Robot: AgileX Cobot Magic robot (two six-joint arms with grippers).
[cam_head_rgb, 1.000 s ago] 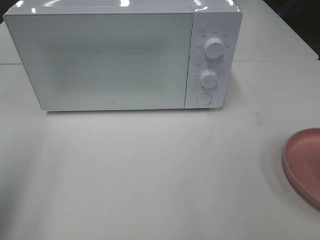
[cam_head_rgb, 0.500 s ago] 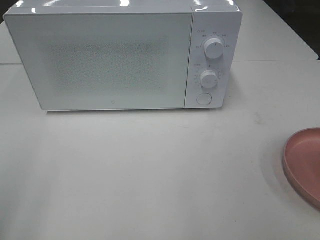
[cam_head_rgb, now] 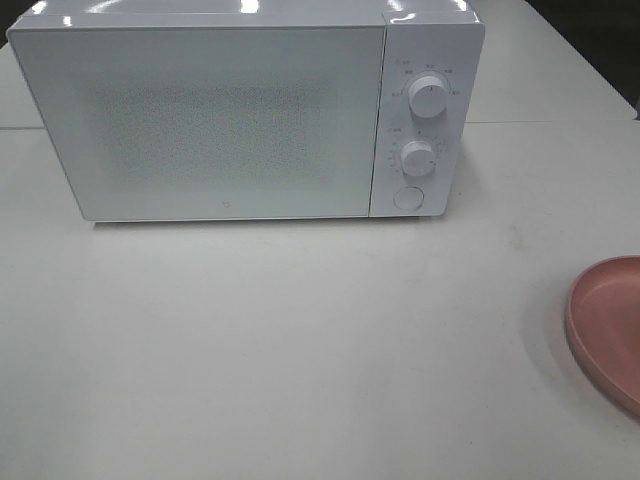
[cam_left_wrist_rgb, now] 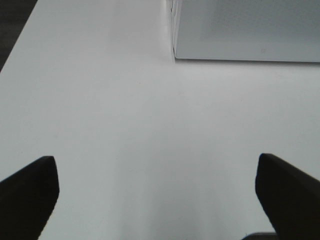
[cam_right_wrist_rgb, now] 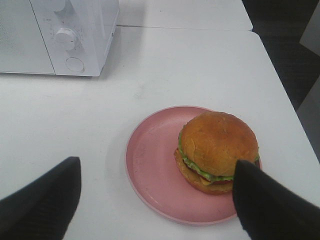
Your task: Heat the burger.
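Observation:
The burger (cam_right_wrist_rgb: 217, 142), with a golden bun, green lettuce and yellow cheese, sits on the right half of a round pink plate (cam_right_wrist_rgb: 145, 150) in the right wrist view. My right gripper (cam_right_wrist_rgb: 157, 165) hangs open above the plate's near side, holding nothing; one dark finger (cam_right_wrist_rgb: 265, 200) overlaps the burger's near edge in the picture. The white microwave (cam_head_rgb: 200, 120) stands at the back of the table with its door shut. My left gripper (cam_left_wrist_rgb: 156, 165) is open over bare table in front of the microwave's left corner (cam_left_wrist_rgb: 245, 30). Neither arm shows in the high view, where the burger is cut off.
The microwave's panel has two knobs (cam_head_rgb: 430, 97) (cam_head_rgb: 417, 158) and a round button (cam_head_rgb: 407, 197) on its right side. Only the plate's left rim (cam_head_rgb: 610, 325) shows at the high view's right edge. The table's right edge (cam_right_wrist_rgb: 280, 90) runs to the right of the plate.

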